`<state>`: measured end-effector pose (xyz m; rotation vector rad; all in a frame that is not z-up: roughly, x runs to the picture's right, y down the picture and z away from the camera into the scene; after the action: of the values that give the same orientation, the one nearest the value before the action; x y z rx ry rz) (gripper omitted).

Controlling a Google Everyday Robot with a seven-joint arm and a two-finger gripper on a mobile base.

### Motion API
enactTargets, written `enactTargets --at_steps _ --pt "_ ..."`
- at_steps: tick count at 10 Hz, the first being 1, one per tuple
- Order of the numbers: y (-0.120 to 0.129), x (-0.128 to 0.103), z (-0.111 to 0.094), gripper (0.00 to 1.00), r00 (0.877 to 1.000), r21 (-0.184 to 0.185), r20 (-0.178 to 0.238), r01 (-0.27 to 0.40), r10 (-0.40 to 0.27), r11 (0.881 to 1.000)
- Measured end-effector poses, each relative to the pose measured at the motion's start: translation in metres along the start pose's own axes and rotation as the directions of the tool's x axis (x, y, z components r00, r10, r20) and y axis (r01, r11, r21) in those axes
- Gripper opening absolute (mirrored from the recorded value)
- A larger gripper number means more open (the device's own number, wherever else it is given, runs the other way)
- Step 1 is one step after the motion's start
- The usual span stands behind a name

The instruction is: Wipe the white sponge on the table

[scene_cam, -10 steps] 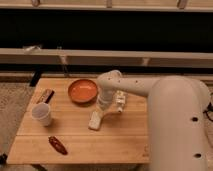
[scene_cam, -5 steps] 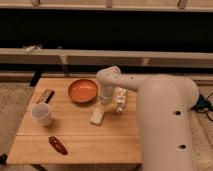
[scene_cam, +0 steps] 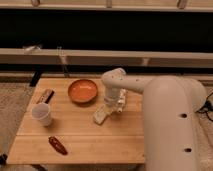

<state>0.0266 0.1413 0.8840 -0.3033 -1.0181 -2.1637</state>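
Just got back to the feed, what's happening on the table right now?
The robot's arm reaches over the wooden table, with its gripper down at the white sponge, which lies flat near the orange bowl. Whether the sponge is actually gripped cannot be told. A white cup, a dark bar and a red item sit apart from the arm.

The pincer (scene_cam: 114, 104), over the counter (scene_cam: 80, 135), covers the far end of the white sponge (scene_cam: 101, 116). The arm (scene_cam: 165, 125) hides the counter's right side and runs off the bottom edge. The dark item (scene_cam: 46, 95) at the far-left corner is too blurred to name.
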Motion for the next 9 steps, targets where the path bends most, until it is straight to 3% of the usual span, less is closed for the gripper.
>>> enactTargets --at_steps 2,6,9 --pt "0.0 -0.009 0.002 0.0 1.0 -0.001 0.0 -0.001 0.001 1.0" --pt "-0.002 -0.067 0.006 0.0 1.0 0.016 0.001 0.002 -0.002 1.0" --pt "-0.019 -0.067 -0.009 0.0 0.999 0.017 -0.027 0.048 -0.048 0.999"
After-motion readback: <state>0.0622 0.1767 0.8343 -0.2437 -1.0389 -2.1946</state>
